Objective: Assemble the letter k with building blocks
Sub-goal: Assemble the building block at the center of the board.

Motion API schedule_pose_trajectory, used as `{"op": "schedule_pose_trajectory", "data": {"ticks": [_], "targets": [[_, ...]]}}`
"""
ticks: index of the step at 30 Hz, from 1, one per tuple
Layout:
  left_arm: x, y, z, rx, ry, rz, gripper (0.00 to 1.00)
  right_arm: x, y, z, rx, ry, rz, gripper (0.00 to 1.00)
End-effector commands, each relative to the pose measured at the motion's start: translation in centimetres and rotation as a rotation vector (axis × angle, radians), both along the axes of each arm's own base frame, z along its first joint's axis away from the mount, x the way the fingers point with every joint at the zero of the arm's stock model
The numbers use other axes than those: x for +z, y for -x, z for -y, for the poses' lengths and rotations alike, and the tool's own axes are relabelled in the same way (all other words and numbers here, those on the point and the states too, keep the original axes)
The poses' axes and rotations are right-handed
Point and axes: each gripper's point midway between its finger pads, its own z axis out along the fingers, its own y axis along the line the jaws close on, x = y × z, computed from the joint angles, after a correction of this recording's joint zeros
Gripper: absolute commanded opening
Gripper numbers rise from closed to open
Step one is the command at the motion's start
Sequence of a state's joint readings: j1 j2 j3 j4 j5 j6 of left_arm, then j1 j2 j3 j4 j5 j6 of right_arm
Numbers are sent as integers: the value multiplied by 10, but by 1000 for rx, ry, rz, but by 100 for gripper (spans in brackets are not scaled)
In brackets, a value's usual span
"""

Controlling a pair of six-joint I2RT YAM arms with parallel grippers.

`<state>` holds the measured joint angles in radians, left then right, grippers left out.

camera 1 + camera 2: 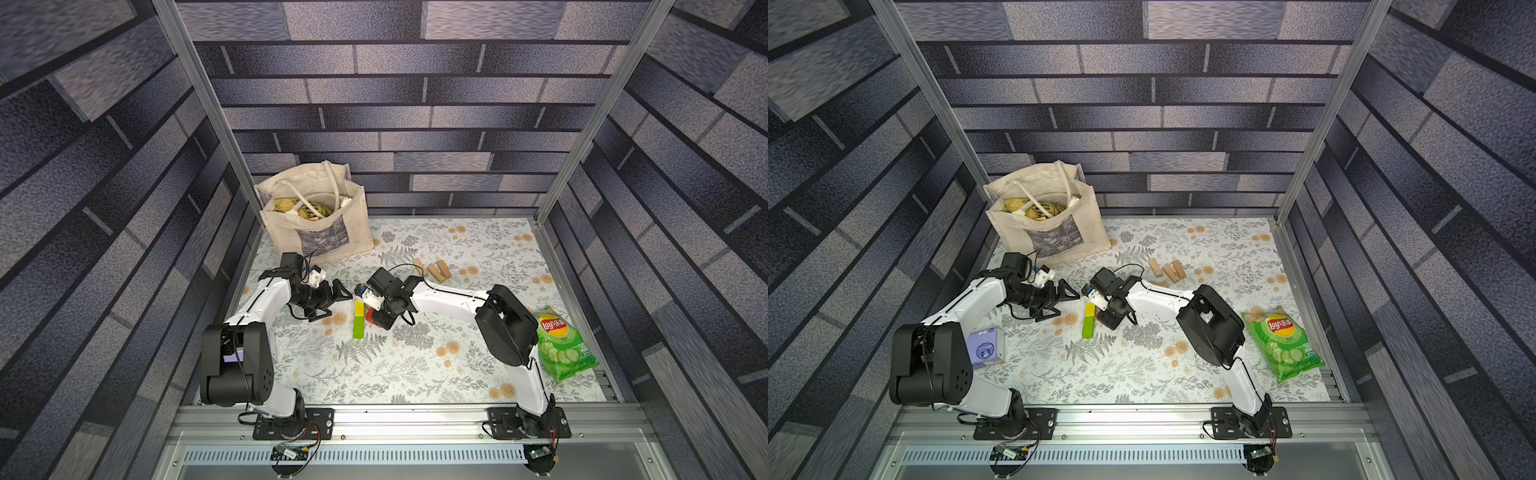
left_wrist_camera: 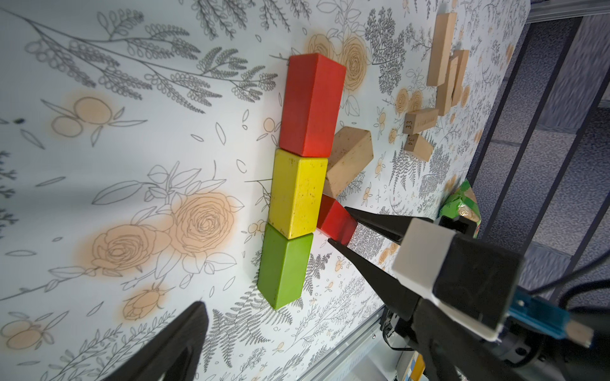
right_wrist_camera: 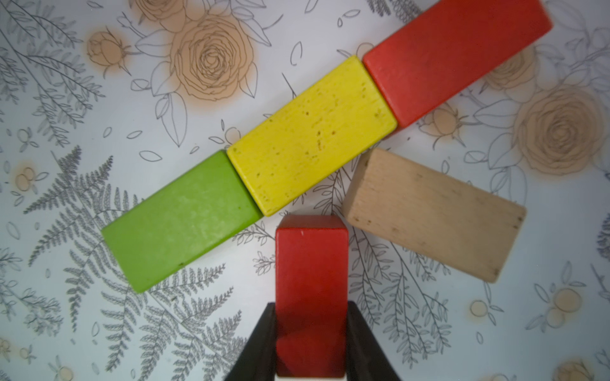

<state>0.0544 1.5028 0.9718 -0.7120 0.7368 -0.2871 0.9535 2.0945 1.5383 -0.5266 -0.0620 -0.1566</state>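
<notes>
Right wrist view has my right gripper [image 3: 311,308] clamped on the held red block [image 3: 312,260]. One jaw presses each long side and the free end pokes out ahead. I grip it near the back so that the leading end can be steered in without my jaws fouling the neighbours.

That end sits at, or just short of, the yellow block [image 3: 312,135]; I cannot tell whether they touch. The green block [image 3: 180,221], the yellow block and the spine red block [image 3: 455,56] lie end to end in one straight line, touching, which I read as the upright of the K. The plain wood block [image 3: 432,214] slants away from the yellow one with a corner close to it, so it serves as one arm. I judge the block I hold to be the other arm, angled the opposite way so the two fan out from the middle of the upright.

In a top view my left gripper [image 1: 340,304] hovers just left of the line, near the centre of the frame. Its jaws are spread wide and hold nothing. I take it to be waiting clear so it cannot nudge the upright.

The spare plain blocks [image 1: 434,270] lie above and right of centre, apart from the letter. A crisp packet [image 1: 563,347] lies at the right edge of the mat [image 1: 415,374].
</notes>
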Motion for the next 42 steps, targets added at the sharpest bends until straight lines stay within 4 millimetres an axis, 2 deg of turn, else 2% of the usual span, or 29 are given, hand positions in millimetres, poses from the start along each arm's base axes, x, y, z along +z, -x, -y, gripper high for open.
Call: {"op": "schedule_pose_trajectory", "data": {"ticks": [1, 19, 29, 42], "targets": [[8, -4, 3, -32, 11, 29, 100, -9, 7, -2, 12, 17, -39, 31], [8, -3, 4, -37, 15, 26, 100, -11, 6, -4, 12, 23, -38, 31], [8, -3, 6, -48, 18, 28, 100, -12, 6, 2, 4, 38, -31, 48], [8, -2, 8, -54, 18, 26, 100, -7, 8, 0, 5, 16, -32, 52]]}}
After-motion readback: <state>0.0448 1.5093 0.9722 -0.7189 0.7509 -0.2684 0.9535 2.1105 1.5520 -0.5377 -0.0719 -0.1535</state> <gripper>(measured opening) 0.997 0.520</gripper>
